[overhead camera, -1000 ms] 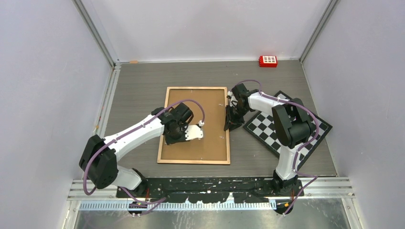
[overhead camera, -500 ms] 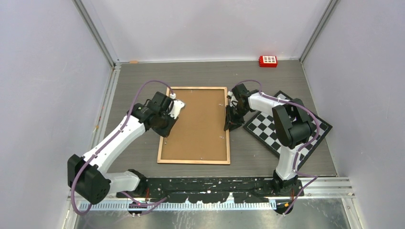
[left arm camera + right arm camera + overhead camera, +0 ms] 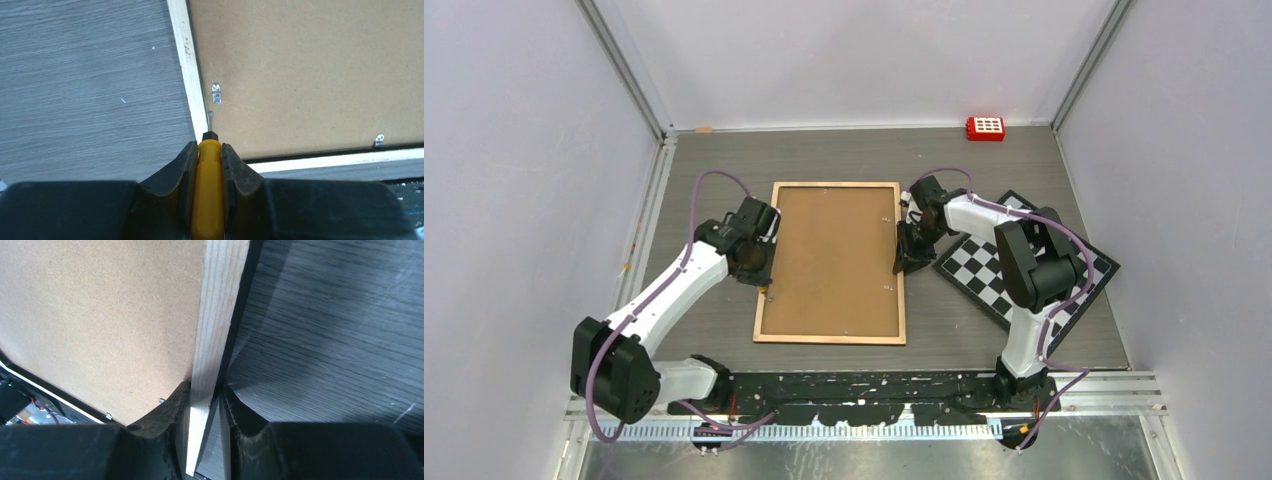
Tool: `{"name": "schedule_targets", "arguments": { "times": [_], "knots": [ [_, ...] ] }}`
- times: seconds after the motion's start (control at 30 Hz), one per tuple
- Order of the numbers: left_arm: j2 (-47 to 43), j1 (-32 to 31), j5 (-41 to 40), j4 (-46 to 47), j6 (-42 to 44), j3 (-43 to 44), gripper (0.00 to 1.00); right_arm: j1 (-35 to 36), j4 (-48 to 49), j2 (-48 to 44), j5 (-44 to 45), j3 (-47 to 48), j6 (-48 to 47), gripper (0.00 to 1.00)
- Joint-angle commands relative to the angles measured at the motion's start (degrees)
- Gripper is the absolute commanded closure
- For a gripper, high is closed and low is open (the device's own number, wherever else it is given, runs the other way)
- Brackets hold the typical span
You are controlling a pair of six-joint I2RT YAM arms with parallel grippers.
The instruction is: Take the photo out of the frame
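Observation:
The frame lies face down on the table, showing its brown backing board inside a pale wood rim. The photo is hidden under that board. My left gripper hangs over the frame's left rim, shut on a yellow-handled screwdriver. The screwdriver's metal tip rests by the rim, just short of a small metal clip. A second clip sits on the near rim. My right gripper is shut on the frame's right rim, one finger on each side.
A black-and-white checkerboard lies right of the frame, partly under the right arm. A red block sits at the back wall. Grey walls close in the table on three sides.
My left gripper has shifted a little at the frame's left rim, still holding the screwdriver. The right arm and the frame have not moved.

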Motion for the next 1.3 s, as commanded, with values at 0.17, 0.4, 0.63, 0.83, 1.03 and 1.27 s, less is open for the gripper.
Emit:
{"name": "schedule_targets", "arguments": {
  "times": [0.17,0.4,0.63,0.83,1.03,1.27],
  "knots": [
    [0.8,0.5,-4.0,4.2,-3.6,-1.3,1.00,1.1,1.0,-0.3,0.4,-1.2,-0.5,0.99],
    [1.3,0.5,-1.9,5.9,-4.0,-2.4,1.00,1.1,0.9,-0.2,0.4,-1.4,-0.5,0.99],
    [2.0,0.5,-2.7,6.7,-4.3,-3.1,1.00,1.1,0.9,0.1,0.4,-1.1,-0.5,1.00],
    [2.8,0.5,-2.2,7.5,-4.7,-3.5,1.00,1.1,0.9,0.3,0.3,-1.1,-0.5,1.00],
    [2.1,0.4,3.1,8.4,-6.2,-3.9,1.00,1.1,0.7,0.6,0.3,-0.7,-0.5,0.99],
    [1.0,0.4,4.3,10.6,-7.8,-5.0,1.00,1.1,0.7,0.7,0.0,-0.8,-0.5,1.00]
  ]
}}
